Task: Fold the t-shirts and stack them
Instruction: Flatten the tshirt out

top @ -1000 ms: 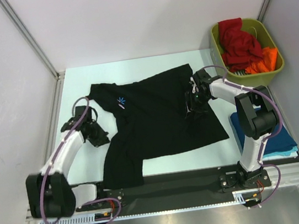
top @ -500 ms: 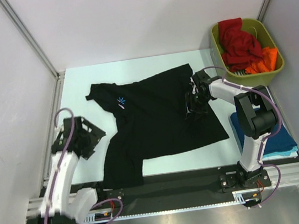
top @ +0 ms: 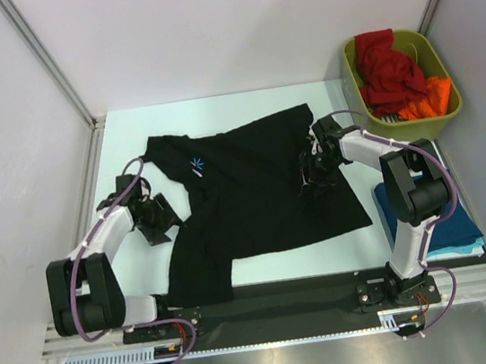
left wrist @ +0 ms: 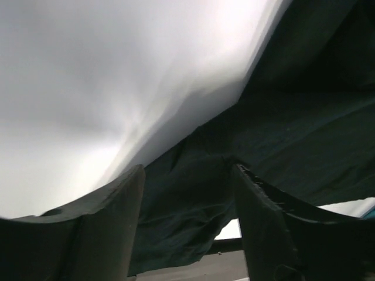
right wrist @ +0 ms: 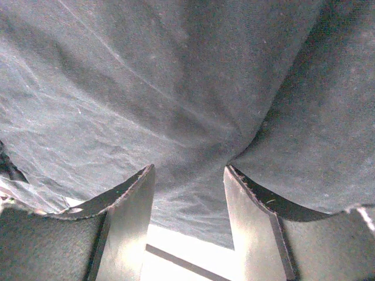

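Observation:
A black t-shirt point(top: 253, 190) lies spread on the table, its light-blue starburst print point(top: 197, 163) near the upper left. My left gripper point(top: 158, 221) sits low at the shirt's left edge, by the sleeve. In the left wrist view the left gripper point(left wrist: 187, 175) is open, with the black t-shirt point(left wrist: 293, 134) lying between and beyond its fingers. My right gripper point(top: 311, 179) rests over the shirt's right part. In the right wrist view the right gripper point(right wrist: 188, 171) is open, its tips down on the wrinkled black t-shirt point(right wrist: 146, 88).
An olive-green bin point(top: 417, 129) at the back right holds a red t-shirt point(top: 385, 67) and an orange t-shirt point(top: 426, 100). A folded dark blue t-shirt point(top: 461, 222) lies on a teal one point(top: 457, 251) at the right edge. Frame posts flank the table.
My left gripper opened, pulled out to the left away from the shirt, then came back to its left edge. The right arm has barely moved.

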Motion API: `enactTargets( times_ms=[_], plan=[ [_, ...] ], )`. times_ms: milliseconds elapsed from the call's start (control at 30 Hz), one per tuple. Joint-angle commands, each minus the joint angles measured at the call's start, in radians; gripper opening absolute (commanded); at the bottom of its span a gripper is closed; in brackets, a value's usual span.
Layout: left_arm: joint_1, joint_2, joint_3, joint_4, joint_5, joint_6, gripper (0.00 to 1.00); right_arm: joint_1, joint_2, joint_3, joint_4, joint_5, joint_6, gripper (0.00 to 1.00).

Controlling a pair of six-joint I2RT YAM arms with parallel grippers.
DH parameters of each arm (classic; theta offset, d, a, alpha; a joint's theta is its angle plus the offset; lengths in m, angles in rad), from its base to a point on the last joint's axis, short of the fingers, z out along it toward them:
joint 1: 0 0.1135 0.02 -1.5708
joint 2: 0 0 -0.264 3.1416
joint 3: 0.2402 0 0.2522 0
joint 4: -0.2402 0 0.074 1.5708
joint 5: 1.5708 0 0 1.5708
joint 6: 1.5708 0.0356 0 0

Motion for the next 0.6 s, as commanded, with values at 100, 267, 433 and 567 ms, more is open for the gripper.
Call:
enactTargets(
  times_ms=[100,267,433,567],
  plan=[
    [-0.004,0.053,-0.028,0.048,0.033,0.056,0.56,0.000,-0.042,0.017,0.019,-0.020,0.004,0.57],
    [-0.004,0.119,-0.008,0.056,0.015,0.064,0.50,-0.002,-0.045,0.017,0.021,-0.023,0.002,0.57],
    [-0.004,0.117,0.001,0.059,-0.022,0.017,0.01,0.000,-0.047,0.017,0.018,-0.023,0.002,0.58],
    [0.002,-0.039,0.018,-0.065,-0.218,-0.132,0.00,0.003,-0.039,0.015,0.010,0.004,0.011,0.60]
  ],
)
